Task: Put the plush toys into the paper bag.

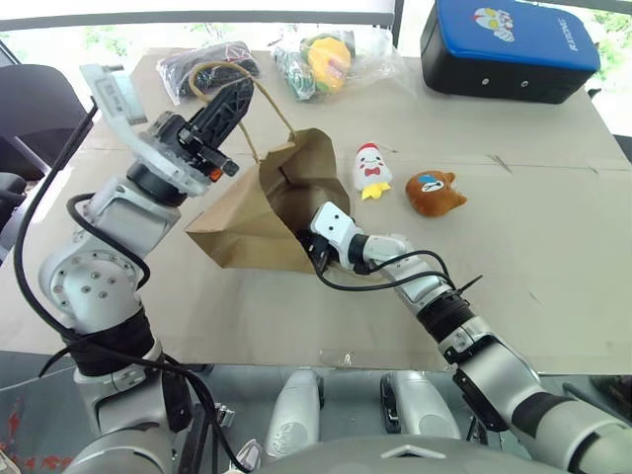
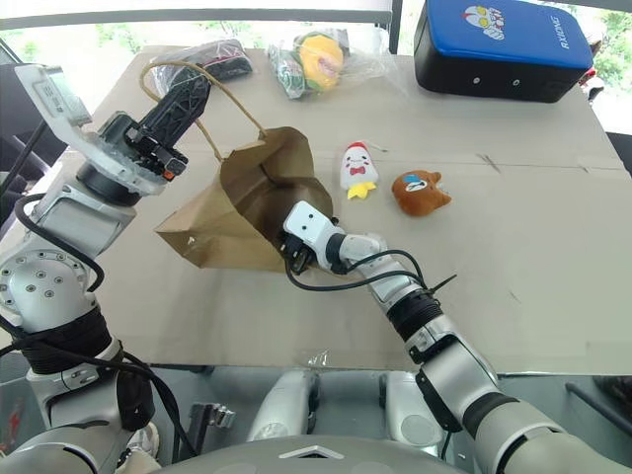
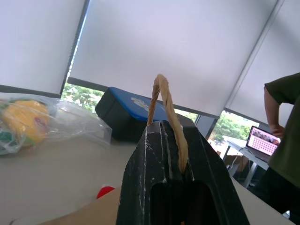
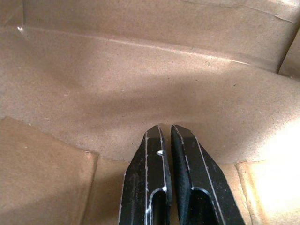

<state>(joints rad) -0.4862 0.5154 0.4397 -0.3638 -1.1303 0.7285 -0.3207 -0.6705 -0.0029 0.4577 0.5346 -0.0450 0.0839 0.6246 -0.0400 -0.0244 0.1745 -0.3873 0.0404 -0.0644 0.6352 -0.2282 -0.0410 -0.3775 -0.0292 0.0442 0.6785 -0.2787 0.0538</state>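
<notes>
The brown paper bag lies tilted on the table with its mouth toward the toys. My left gripper is shut on one twisted loop handle and holds it up above the bag. My right gripper is shut with nothing between its fingers, and its tips reach into the bag's mouth, against the brown paper inside. The white chicken plush and the round brown plush rest on the table just right of the bag, apart from both grippers.
A blue-and-black case stands at the far right corner. A yellow-green toy in clear plastic and a dark item in a plastic bag lie along the far edge. A person stands by a laptop beyond the table.
</notes>
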